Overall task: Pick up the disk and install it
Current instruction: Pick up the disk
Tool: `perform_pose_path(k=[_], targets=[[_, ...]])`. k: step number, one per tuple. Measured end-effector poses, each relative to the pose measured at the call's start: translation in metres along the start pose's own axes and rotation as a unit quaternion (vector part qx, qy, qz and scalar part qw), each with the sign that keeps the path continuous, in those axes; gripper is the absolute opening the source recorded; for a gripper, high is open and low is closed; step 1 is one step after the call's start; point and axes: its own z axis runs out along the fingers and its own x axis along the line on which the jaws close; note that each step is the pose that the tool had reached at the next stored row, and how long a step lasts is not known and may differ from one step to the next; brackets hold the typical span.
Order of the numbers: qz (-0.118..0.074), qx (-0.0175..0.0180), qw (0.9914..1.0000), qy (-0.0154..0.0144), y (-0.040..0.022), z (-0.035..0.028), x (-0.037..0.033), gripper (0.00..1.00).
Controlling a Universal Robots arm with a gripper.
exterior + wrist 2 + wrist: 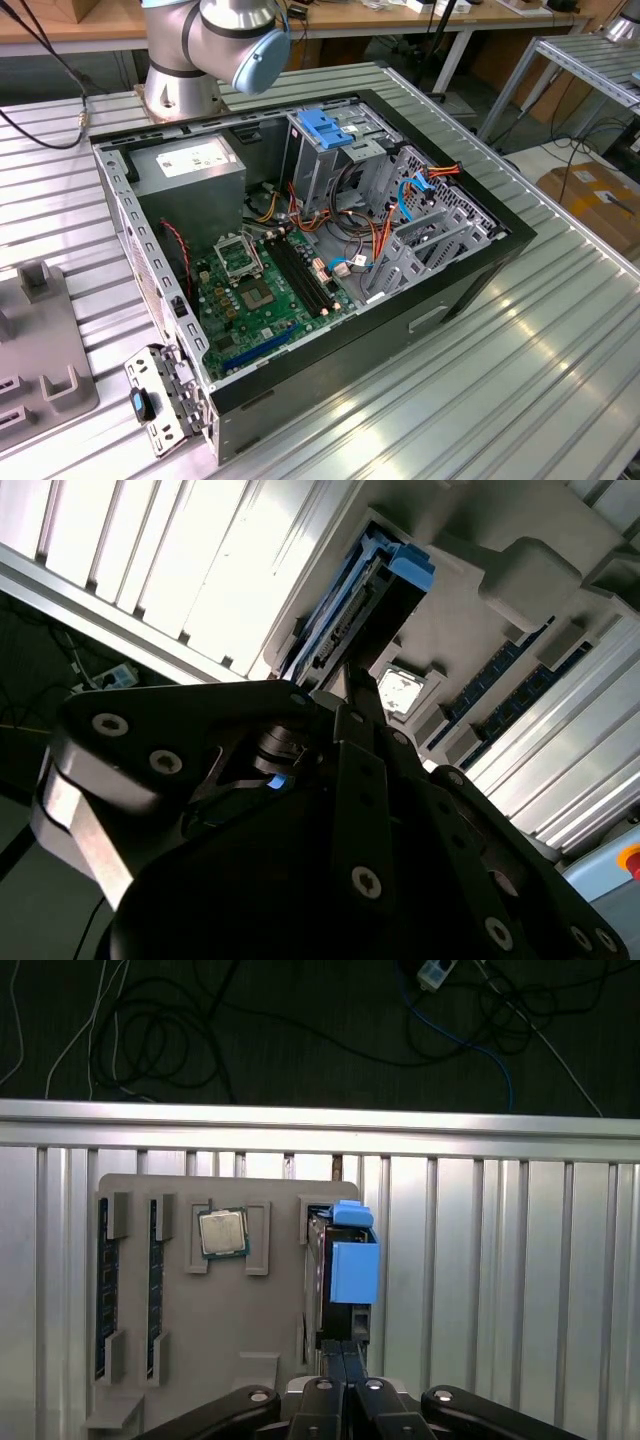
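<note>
The disk stands on edge in a slot of a grey holder tray, with its light-blue side frame facing the camera. In the second wrist view the disk appears as a dark slab with a blue clip at its far end. My gripper hangs just short of the disk's near end. Its two fingers are pressed together with nothing between them, and in the second wrist view the gripper also points at the disk. In the exterior view the open computer case lies on the slatted table.
The tray also carries a processor chip and memory sticks. Inside the case are a tall metal cage with a blue latch, a grey power supply, the green mainboard and loose cables. Beyond the table edge, cables lie on the floor.
</note>
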Motion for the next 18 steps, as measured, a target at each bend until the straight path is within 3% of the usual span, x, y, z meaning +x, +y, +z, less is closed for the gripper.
perform_pose_path(k=[18], targets=[[0.0, 0.0, 1.0, 0.0, -0.0001, 0.0036, 0.0001, 0.11]])
